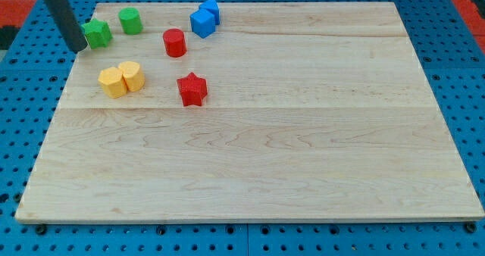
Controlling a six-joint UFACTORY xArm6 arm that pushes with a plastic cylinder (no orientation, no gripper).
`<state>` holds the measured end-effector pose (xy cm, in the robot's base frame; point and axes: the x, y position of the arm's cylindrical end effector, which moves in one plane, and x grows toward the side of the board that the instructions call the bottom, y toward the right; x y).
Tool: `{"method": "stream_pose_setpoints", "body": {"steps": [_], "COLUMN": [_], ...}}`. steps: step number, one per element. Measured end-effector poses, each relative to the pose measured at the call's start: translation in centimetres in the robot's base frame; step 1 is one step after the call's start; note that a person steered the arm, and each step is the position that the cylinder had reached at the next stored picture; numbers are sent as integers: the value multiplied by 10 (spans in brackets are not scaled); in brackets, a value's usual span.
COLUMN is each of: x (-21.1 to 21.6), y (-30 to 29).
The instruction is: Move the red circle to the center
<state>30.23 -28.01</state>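
Note:
The red circle (175, 42) is a short red cylinder in the upper left part of the wooden board (258, 135). My tip (79, 48) is at the board's upper left edge, just left of the green star (97, 33). It is well to the left of the red circle, with the green star between them. A red star (192, 88) lies below and a little right of the red circle.
A green cylinder (130, 20) sits right of the green star. Two blue blocks (205, 18) stand together above right of the red circle. Two yellow blocks (121, 78) lie side by side below my tip. A blue pegboard (462, 74) surrounds the board.

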Motion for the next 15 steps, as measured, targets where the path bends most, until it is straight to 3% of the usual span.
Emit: {"method": "stream_pose_setpoints", "body": {"steps": [4, 6, 7, 9, 10, 11, 12, 13, 15], "x": [-13, 52, 55, 5, 30, 61, 35, 36, 85], "y": [150, 223, 250, 266, 242, 270, 279, 329, 332]}}
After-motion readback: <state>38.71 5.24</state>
